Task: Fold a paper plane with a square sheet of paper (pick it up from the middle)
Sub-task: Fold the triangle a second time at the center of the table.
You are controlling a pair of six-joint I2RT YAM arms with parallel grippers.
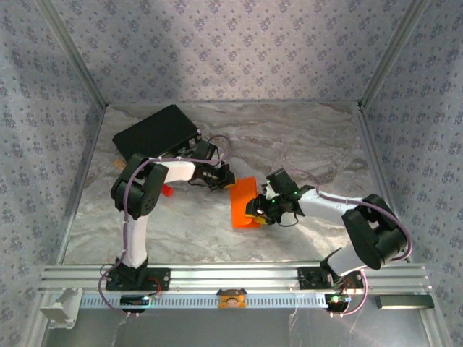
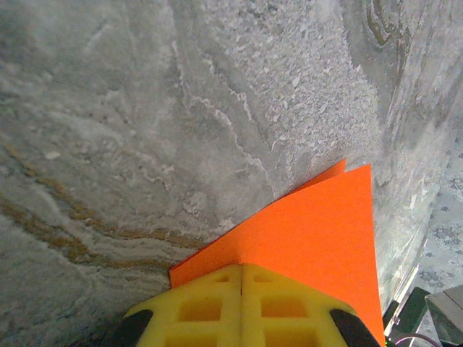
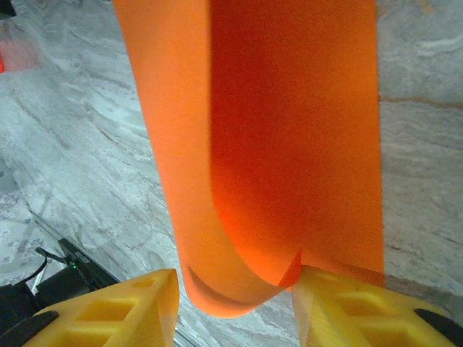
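Top external. We find the square sheet of paper [image 1: 244,202] mid-table, on the surface and bent over on itself, between the two arms. The left gripper [image 1: 221,178] meets its far upper edge. The right gripper [image 1: 262,208] is at its near right side. A black case [image 1: 155,130] sits far left and a small red block [image 1: 167,191] lies beside the left arm, both apart from the work.

Left wrist. The left gripper [image 2: 241,269] has its yellow fingers pressed together with no gap, and the square sheet of paper [image 2: 311,231] runs out from between them. We read that as a pinch on the sheet. A second layer peeks past the far corner, so the paper is doubled here. The table [image 2: 145,108] lies below.

Right wrist. The right gripper [image 3: 235,278] stands part open, fingers apart. The sheet [image 3: 289,130] forms a soft rounded loop between them, touching the right-hand finger [image 3: 340,296] and not squeezed flat.

Progress, our judgement: early. We see one loose fold-over, not pressed into a crease, and no nose corners, wings or dart shape. Flattening this fold comes next, and nearly all the folding remains.
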